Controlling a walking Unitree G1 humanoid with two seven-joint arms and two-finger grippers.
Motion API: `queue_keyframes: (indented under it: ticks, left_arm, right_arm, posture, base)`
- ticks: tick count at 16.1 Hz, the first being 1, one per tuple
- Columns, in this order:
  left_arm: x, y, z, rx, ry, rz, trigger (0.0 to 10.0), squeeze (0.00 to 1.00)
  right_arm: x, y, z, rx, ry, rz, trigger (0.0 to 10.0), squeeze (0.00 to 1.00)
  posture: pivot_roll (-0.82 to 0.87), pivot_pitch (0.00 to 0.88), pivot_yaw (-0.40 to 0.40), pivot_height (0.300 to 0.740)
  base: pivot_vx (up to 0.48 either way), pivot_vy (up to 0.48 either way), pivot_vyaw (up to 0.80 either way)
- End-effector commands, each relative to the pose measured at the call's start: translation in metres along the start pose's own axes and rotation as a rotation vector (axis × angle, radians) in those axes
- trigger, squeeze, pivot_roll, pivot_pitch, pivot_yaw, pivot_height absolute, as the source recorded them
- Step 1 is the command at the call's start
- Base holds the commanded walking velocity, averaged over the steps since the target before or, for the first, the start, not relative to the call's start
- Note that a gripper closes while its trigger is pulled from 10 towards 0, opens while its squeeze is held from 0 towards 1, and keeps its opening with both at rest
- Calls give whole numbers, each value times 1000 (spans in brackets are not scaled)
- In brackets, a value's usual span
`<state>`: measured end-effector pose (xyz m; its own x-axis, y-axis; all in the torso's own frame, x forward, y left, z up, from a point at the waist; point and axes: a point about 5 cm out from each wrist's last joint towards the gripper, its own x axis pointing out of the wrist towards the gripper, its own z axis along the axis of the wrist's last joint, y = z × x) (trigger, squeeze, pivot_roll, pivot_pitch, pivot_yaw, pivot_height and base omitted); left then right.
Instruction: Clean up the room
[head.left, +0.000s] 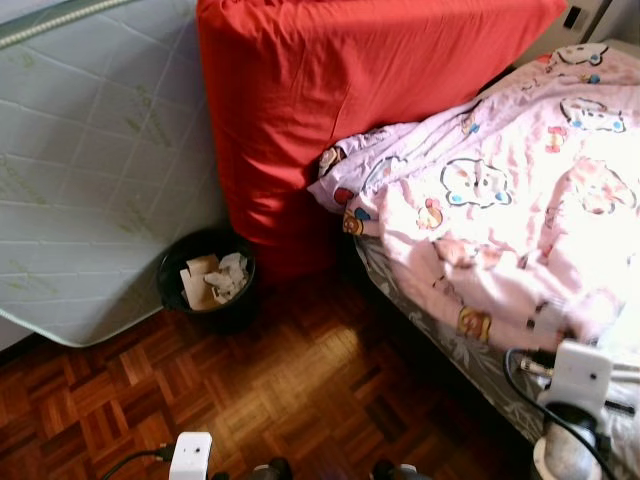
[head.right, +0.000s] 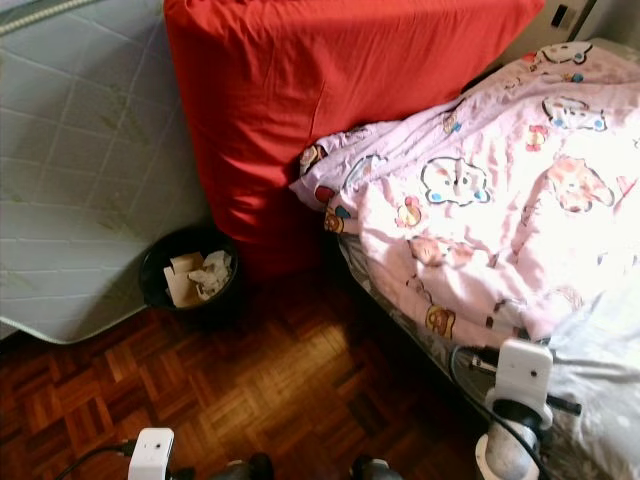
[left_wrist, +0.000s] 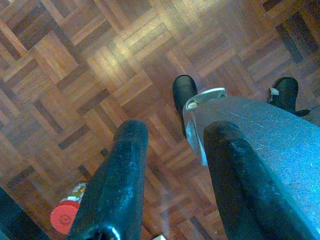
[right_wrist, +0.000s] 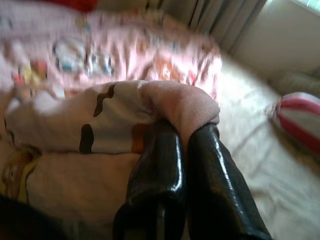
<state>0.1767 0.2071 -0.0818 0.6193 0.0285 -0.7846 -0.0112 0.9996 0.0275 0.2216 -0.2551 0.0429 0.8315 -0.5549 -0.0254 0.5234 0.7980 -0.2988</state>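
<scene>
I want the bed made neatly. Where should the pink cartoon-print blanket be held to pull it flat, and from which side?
Judging by its pose, the pink cartoon-print blanket is best pinched at its bunched near edge, approached from the bed's floor side, where folds offer a graspable ridge. The right end effector is already shut on such a fold. The corner drooping against the red upright mattress is a second hold.

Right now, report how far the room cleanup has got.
Done: paper scraps sit in the black bin. In hand: the right claw is shut on a fold of the pink blanket, which lies rumpled on the bed. Left: straightening it; the left claw hangs open above the floor.
</scene>
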Motion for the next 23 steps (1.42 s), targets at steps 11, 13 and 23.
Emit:
queue_keyframes:
  ticks: [11,13,23]
  left_arm:
    - [-4,-4,-19,-5,72,-7,10000,0]
    - [-4,-4,-19,0,72,-9,10000,0]
    - [-3,-4,-18,20,71,-11,10000,0]
  right_arm:
    - [-62,14,-130,-181,823,290,10000,0]
    - [-71,20,-134,-214,853,366,10000,0]
    - [-72,17,-137,-176,884,356,10000,0]
  posture:
    - [23,225,2,740]
    - [23,224,6,740]
    - [24,223,12,740]
  base:
    - [0,0,0]
    - [0,0,0]
    - [0,0,0]
